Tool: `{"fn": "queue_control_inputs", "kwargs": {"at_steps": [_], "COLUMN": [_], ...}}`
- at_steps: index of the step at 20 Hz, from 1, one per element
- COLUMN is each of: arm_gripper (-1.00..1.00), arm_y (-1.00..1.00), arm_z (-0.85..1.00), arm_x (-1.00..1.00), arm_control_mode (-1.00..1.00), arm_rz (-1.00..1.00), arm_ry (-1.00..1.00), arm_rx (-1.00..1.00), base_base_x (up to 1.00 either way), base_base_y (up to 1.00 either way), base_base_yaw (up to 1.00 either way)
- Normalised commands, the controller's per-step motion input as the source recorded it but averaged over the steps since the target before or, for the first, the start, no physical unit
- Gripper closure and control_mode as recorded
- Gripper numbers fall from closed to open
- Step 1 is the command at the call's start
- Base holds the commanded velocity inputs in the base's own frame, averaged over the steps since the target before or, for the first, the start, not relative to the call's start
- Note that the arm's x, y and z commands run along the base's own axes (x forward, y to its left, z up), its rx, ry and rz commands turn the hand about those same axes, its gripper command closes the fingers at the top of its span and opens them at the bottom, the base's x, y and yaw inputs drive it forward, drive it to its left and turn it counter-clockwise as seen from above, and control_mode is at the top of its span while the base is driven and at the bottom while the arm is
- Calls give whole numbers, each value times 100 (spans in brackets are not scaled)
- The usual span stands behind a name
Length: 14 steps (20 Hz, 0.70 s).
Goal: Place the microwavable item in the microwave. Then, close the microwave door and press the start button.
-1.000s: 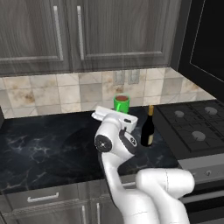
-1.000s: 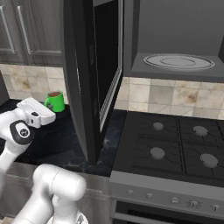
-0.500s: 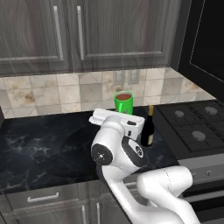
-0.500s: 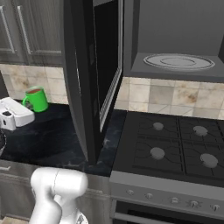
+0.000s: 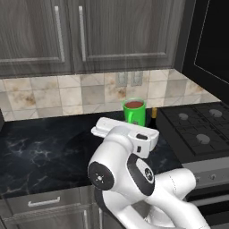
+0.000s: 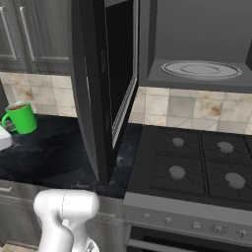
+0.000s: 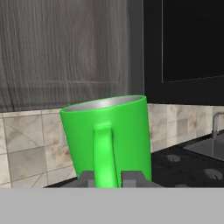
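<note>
Hand (image 7: pixel 106 178) level — clamped on green mug's (image 7: pixel 107 133) handle, above counter (image 5: pixel 40 147).

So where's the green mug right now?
The green mug is off the counter, held by its handle in the gripper, left of the open microwave door.
</note>
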Motion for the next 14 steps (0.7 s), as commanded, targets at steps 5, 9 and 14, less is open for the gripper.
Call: {"fn": "queue_control_inputs", "kwargs": {"at_steps": [5, 9, 14], "arm_gripper": [100, 100, 100], "arm_y": [0, 0, 0], "arm_z": [-12, -7, -4], "arm_x": [-17, 0, 0], "arm_control_mode": [-100, -100, -100], "arm_rz": [-6, -4, 0], "arm_ry": [0, 1, 0], "arm_rx": [0, 0, 0], "base_base_x": [0, 0, 0], "base_base_y": [0, 0, 0], "base_base_yaw": [0, 0, 0]}}
